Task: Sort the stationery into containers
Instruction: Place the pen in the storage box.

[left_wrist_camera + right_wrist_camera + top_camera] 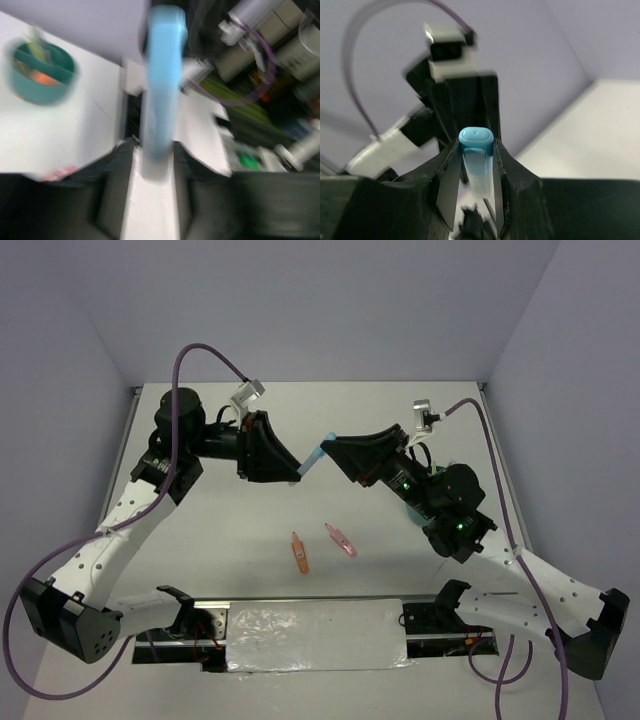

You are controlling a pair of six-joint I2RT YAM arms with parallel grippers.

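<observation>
Right gripper (476, 146): fingers pressed against both sides of the light blue plastic tube (476, 150), just below its darker blue cap. Clamped.

Left gripper (154, 150): the tube's other end sits between its fingers. That view is smeared, so I cannot tell whether the pads are pressing on it or standing off.

Position: the tube is in mid-air between the two arms, well above the white table (400, 410), slanting up toward the right arm. The round teal plastic cup (40, 92) with inner dividers stands apart on the table. From above it is mostly hidden behind the right arm.

Not yet sorted: a short orange highlighter (299, 552) and a short pink highlighter (341, 540) lie near each other on the table.

Risks (judgement):
- If both grips are tight and the arms pull apart, the tube could twist or snap free.
- The right fingers grip close to the cap end, so there is little overlap. The tube may pivot or slip out once it is held by one gripper only.
- A drop from this height could send the tube rolling off the table.

Writing: no brand, label or text can be read on the tube, cup or arms.
</observation>
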